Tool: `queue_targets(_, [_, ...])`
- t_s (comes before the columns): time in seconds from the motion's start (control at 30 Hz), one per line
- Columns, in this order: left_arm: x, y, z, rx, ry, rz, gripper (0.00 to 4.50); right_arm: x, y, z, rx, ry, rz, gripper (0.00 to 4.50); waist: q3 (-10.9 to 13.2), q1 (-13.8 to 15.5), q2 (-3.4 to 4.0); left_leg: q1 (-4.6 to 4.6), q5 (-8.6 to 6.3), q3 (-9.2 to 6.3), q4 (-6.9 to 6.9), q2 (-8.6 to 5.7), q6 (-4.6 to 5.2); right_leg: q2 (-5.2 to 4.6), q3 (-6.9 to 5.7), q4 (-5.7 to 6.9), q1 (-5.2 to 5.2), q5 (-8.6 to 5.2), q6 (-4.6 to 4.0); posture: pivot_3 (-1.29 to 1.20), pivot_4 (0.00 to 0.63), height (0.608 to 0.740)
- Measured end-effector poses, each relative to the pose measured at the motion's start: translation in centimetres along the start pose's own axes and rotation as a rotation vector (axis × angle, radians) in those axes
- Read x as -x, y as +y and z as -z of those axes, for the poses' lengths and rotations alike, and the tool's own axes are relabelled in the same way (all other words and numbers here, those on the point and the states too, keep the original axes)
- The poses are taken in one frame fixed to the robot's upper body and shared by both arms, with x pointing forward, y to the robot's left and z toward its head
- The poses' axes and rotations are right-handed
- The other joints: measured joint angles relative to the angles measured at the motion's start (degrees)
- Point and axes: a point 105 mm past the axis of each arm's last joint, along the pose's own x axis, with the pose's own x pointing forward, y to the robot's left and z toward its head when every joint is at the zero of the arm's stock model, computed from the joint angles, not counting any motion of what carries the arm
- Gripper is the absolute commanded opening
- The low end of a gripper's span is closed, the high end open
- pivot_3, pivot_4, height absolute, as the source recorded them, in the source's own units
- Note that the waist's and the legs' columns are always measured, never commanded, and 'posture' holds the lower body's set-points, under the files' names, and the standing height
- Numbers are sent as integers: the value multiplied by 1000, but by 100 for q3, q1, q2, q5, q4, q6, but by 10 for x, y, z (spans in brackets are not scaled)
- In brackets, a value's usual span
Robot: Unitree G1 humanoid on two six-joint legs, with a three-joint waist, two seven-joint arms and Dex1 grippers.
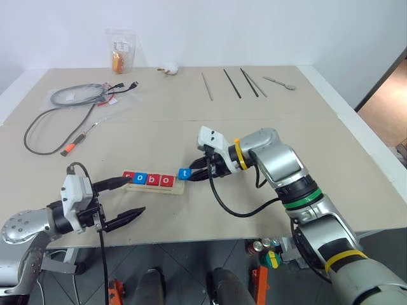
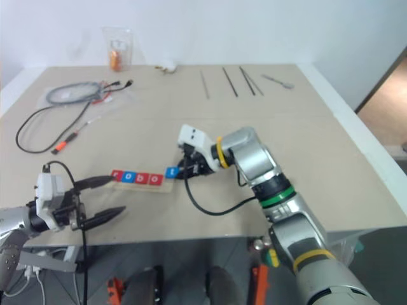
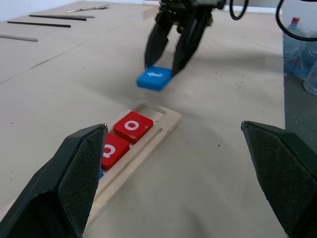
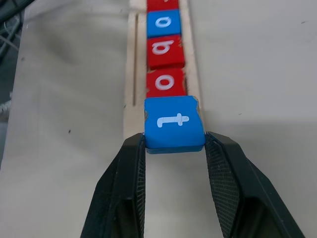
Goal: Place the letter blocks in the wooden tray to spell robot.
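The right end effector pinches the blue t block at the wooden tray right end, aligned behind the seated tiles for insertion, while the left end effector waits spread nearby.

Looks like a robotics lab or test bench: big beige table against a bare white wall, loose cables, metal rods, a small parts bag, water bottles beside it.
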Motion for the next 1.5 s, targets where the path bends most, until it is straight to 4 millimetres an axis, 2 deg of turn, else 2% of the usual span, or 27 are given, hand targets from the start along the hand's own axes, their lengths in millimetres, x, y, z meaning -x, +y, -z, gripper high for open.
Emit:
queue_targets(0.33, [6, -1, 7, 17, 17, -26, 4500, -18, 4, 4, 15, 41, -1, 1169, 0, -2, 0, 0, 0, 2, 0, 1, 0, 0, 1, 0, -3, 0, 0, 0, 150, 740])
queue_targets(0.57, [14, 8, 6, 0, 10, -78, 4500, -26, 2, 0, 50, 58, -9, 1169, 0, -2, -1, 0, 0, 4, 0, 1, 0, -1, 0, 0, -4, 1, -1, 0, 150, 740])
queue_targets(1.43, [8, 10, -4, 12, -101, -136, 4500, -41, -7, -13, 100, 63, -29, 1169, -1, -1, -2, -7, -1, 14, -2, 6, -1, 0, 2, 0, -18, 2, -2, 0, 150, 740])
queue_targets(1.5, [7, 10, -4, 12, -102, -137, 4500, -41, -7, -13, 102, 63, -32, 2175, -1, -1, -2, -9, -1, 16, -2, 6, -1, 0, 3, 0, -21, 2, -2, 0, 150, 740])
